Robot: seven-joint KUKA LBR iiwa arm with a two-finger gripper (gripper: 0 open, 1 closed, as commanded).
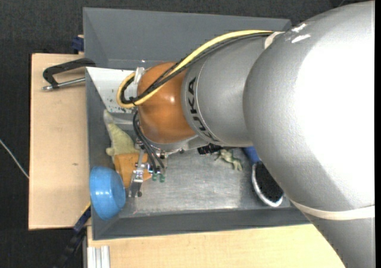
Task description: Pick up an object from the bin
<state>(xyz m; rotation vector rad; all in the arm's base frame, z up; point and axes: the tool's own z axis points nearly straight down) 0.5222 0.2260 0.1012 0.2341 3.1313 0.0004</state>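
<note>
My gripper (140,176) reaches down below the orange wrist cover, at the bin's front left. It stands right beside an orange-tan block (123,163), and whether they touch I cannot make out. A blue round cup (106,193) lies on its side in the front left corner, just left of the gripper. A pale yellowish soft thing (118,137) lies against the left wall behind the block.
A white card (109,85) leans in the back left corner. A small green toy figure (229,159), a blue piece (250,154) and a black brush with a white rim (267,184) lie at the front right. The arm hides much of the bin.
</note>
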